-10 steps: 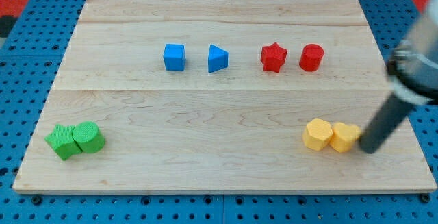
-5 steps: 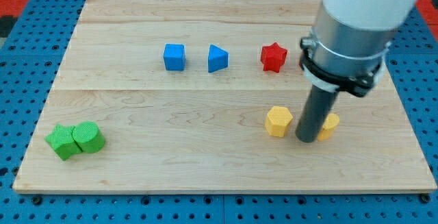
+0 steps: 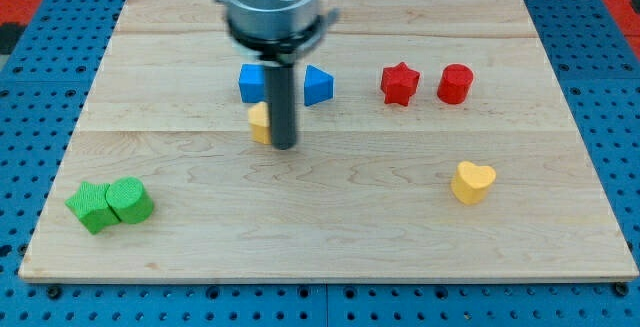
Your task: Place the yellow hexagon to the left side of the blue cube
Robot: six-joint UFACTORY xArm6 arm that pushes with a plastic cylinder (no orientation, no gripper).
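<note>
The yellow hexagon (image 3: pixel 259 122) lies just below the blue cube (image 3: pixel 251 83), partly hidden behind my rod. My tip (image 3: pixel 285 146) rests on the board against the hexagon's right side, below the gap between the blue cube and the blue triangular block (image 3: pixel 319 85). The rod covers the cube's right edge and the hexagon's right half.
A red star (image 3: pixel 399 83) and a red cylinder (image 3: pixel 454 83) stand at the upper right. A yellow heart (image 3: pixel 472 181) lies at the lower right. Two green blocks (image 3: pixel 110 204) sit together at the lower left. The wooden board (image 3: pixel 330 227) ends in a blue pegboard surround.
My tip swept from the lower right to the upper middle, pushing the yellow hexagon up and left to just below the blue cube. The yellow heart stayed at the lower right.
</note>
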